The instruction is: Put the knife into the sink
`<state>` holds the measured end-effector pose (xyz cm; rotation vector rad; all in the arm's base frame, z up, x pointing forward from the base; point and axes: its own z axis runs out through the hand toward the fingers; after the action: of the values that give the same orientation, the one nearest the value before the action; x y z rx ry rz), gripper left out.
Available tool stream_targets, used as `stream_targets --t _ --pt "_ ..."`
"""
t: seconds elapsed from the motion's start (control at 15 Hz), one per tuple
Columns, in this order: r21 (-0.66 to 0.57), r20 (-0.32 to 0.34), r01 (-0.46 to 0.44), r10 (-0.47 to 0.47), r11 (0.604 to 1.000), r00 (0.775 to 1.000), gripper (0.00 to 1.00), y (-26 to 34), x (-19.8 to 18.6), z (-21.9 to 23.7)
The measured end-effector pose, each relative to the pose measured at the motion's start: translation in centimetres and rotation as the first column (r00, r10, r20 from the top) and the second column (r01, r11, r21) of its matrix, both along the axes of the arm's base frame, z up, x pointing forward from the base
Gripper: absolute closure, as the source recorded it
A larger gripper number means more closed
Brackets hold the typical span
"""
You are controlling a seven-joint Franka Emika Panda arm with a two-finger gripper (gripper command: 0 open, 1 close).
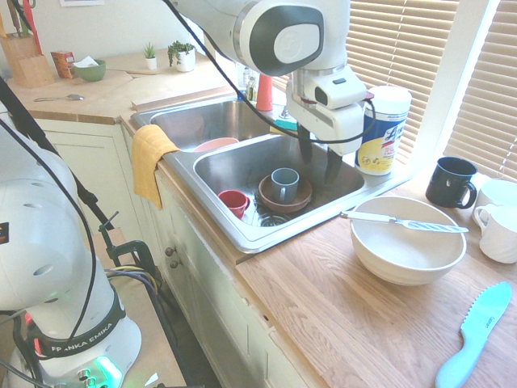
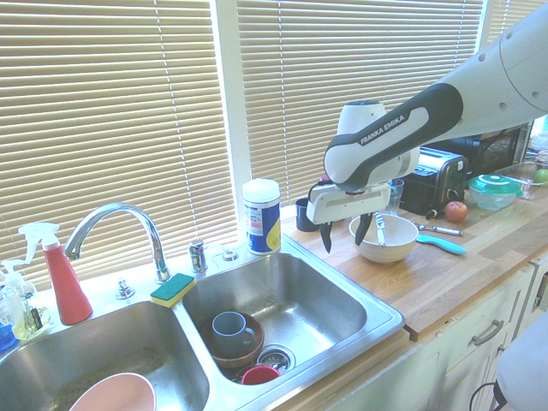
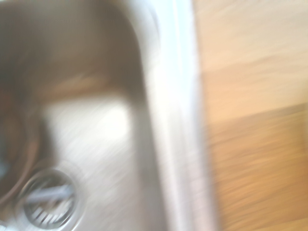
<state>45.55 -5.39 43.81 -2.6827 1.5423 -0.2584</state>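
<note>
The sink (image 1: 242,230) fills the middle of the first exterior view: two steel basins, the near one holding one brown bowl (image 1: 284,196) with one grey mug (image 1: 283,184) in it and one red cup (image 1: 234,202) beside. At right sits one white bowl (image 1: 408,239), and the knife (image 1: 404,221) lies flat across its rim, long axis running left to right, white handle toward the sink, striped blade toward the right edge. My gripper (image 1: 318,163) hangs empty over the basin's far right corner, jaws apart. Only the second exterior view shows the faucet (image 2: 116,224); my wrist view gives just one blurred drain (image 3: 48,198) and wood countertop (image 3: 255,120).
</note>
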Motion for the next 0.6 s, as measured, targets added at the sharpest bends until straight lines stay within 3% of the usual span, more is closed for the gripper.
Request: stream_targets --t 0.33,0.53,0.6 --pt "-0.029 -0.021 0.217 -0.217 0.976 0.976 0.00 -10.3 0.7 -0.7" --pt "-0.029 -0.032 0.279 -0.280 0.960 0.959 0.00 -12.3 0.9 -2.3" --pt "-0.028 -0.035 0.286 -0.287 0.958 0.957 1.00 -12.3 1.0 -2.7"
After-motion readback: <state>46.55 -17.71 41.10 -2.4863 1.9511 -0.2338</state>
